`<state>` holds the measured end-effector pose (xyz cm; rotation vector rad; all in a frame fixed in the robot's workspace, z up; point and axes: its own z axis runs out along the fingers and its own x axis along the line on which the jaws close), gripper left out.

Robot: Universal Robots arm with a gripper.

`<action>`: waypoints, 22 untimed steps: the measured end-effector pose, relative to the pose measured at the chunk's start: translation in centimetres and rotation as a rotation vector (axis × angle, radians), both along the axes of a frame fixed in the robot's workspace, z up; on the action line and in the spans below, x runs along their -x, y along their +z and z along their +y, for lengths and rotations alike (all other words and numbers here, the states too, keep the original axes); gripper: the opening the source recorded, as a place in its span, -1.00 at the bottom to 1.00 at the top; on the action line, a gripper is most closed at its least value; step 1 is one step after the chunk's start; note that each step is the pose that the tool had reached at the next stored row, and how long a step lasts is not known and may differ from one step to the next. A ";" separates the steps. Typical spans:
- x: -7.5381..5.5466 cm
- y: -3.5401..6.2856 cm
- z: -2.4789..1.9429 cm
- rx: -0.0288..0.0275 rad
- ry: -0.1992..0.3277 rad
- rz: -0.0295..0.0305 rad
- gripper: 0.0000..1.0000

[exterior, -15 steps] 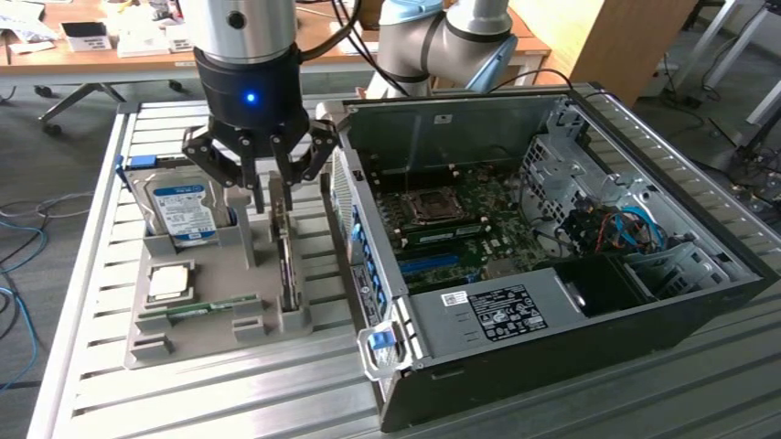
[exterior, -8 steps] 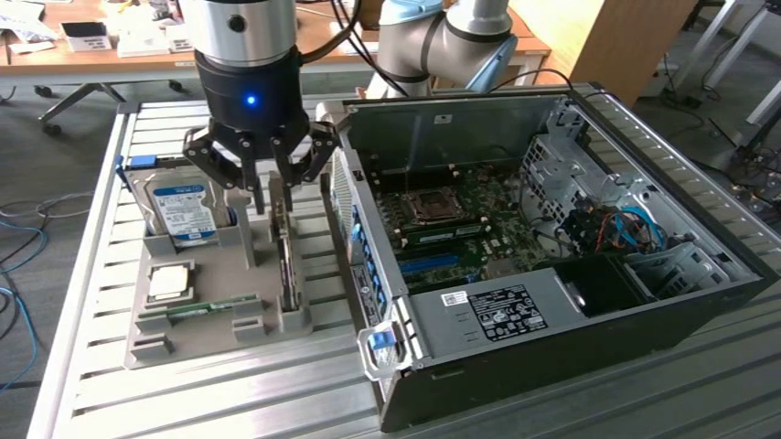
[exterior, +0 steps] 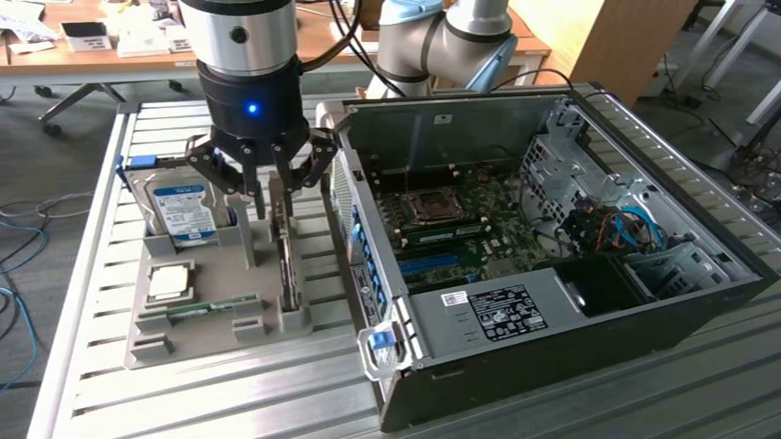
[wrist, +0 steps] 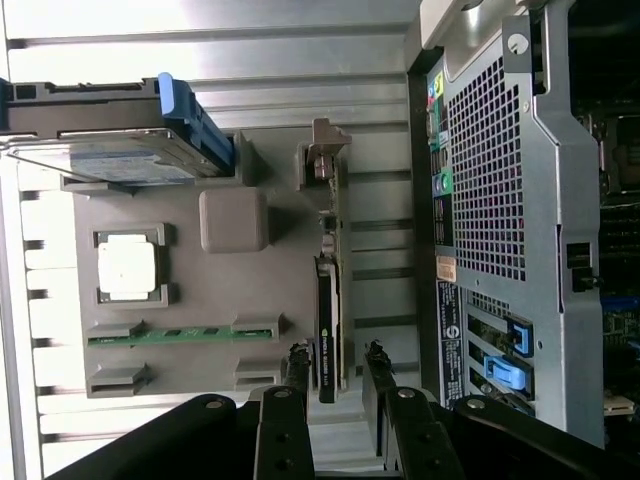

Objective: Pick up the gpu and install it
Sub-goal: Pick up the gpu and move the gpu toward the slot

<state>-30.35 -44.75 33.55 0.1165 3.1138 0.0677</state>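
the gpu (wrist: 327, 310) stands on edge in the gray holder (exterior: 196, 343), so the gripper (exterior: 276, 199) straddles it, jaws open, not yet squeezing.

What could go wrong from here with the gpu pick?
1. The hand stands open astride the gpu, which stands on edge in the grey tray; an off-centre close could tilt or jam it.
2. The hard drive and the computer case flank the hand closely; its linkages might clip either.
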 end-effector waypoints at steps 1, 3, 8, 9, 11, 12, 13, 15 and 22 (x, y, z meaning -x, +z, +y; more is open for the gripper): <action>0.0 0.00 0.00 -0.0001 0.000 0.0000 -0.29; 0.0 -0.01 0.00 -0.0002 0.000 -0.0002 -0.29; 0.0 -0.26 0.00 -0.0002 0.000 -0.0002 -0.29; 0.0 -0.38 0.00 -0.0002 0.000 -0.0001 -0.29; 0.0 -0.62 0.00 -0.0002 0.000 -0.0001 -0.29; 0.0 -0.74 0.00 -0.0002 0.000 -0.0002 -0.29; 0.0 -0.85 0.00 -0.0002 0.000 -0.0002 -0.29; 0.0 -1.02 0.00 -0.0004 0.000 -0.0003 -0.29; 0.0 -1.33 0.00 -0.0043 0.000 -0.0002 -0.29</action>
